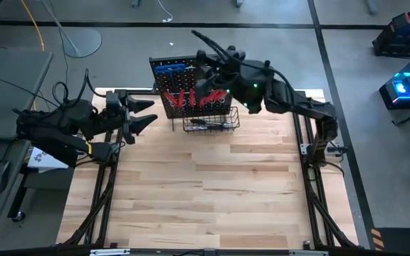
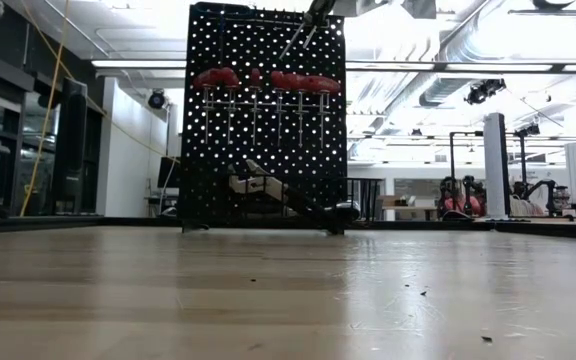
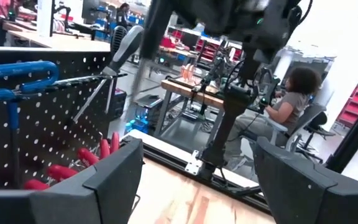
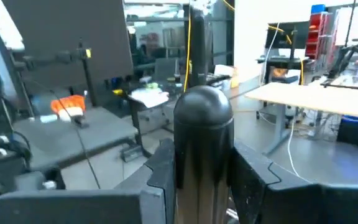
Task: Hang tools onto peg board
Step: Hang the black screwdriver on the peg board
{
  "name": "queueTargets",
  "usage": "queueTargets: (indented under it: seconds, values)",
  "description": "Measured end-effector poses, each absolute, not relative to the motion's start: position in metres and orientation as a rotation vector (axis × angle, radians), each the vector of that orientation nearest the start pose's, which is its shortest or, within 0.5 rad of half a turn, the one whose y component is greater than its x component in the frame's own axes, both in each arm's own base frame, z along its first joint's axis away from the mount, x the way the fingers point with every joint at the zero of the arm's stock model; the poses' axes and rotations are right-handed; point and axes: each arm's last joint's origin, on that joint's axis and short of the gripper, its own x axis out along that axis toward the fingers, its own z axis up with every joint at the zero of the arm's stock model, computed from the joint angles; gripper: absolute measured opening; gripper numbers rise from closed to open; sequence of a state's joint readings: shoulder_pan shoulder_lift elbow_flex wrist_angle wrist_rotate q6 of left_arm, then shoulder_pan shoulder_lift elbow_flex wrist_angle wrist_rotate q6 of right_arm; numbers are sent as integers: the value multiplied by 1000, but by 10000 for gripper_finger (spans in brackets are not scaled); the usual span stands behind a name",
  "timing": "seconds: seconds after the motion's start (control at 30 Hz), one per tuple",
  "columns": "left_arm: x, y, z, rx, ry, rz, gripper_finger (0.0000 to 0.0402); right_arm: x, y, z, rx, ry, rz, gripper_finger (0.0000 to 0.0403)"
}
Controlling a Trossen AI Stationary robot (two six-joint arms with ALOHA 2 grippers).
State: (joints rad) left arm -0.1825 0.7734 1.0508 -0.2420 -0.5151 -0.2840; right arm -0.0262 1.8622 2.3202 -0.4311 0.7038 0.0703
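Observation:
The black peg board (image 1: 184,85) stands upright at the table's far edge. Blue T-handle keys (image 1: 169,69) and a row of red-handled screwdrivers (image 2: 268,80) hang on it. The wire basket (image 1: 211,122) at its base holds some tools. My right gripper (image 1: 211,71) is above the board's top edge, shut on the black-handled screwdriver (image 3: 123,50). The screwdriver's thin shaft (image 3: 92,96) slants down over the board's face. My left gripper (image 1: 148,114) is open and empty, left of the board. My right gripper pinches the screwdriver's black handle (image 4: 202,149) between its two fingers (image 4: 160,174). The handle's rounded end (image 4: 202,102) sticks out past them. The screwdriver is lifted clear of the table and tilted, shaft down toward the board. Whether its tip touches the board, I cannot tell.
Bare wooden table (image 1: 205,192) lies in front of the board, framed by dark rails (image 1: 312,178). Beyond the right edge, a person (image 3: 284,106) sits at a workbench in the room.

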Motion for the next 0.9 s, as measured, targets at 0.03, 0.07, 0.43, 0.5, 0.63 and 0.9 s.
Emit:
queueTargets:
  seconds: [0.03, 0.07, 0.43, 0.5, 0.63, 0.9]
  values:
    - [143, -12, 416, -296, -84, 328, 284, 378, -32, 519, 72, -49, -727, 91]
    - [143, -12, 416, -296, -83, 328, 284, 378, -37, 516, 73, -39, -734, 91]
    - [143, -10, 416, -312, -97, 410, 284, 369, -66, 515, 77, 9, -808, 91]
    - [142, -9, 416, -313, -99, 425, 284, 370, -70, 513, 75, 17, -819, 91]
    - [142, -9, 416, -322, -105, 451, 284, 369, -80, 512, 60, 24, -843, 91]
    - [149, -9, 414, -331, -96, 472, 284, 369, -99, 511, 88, 15, -807, 91]
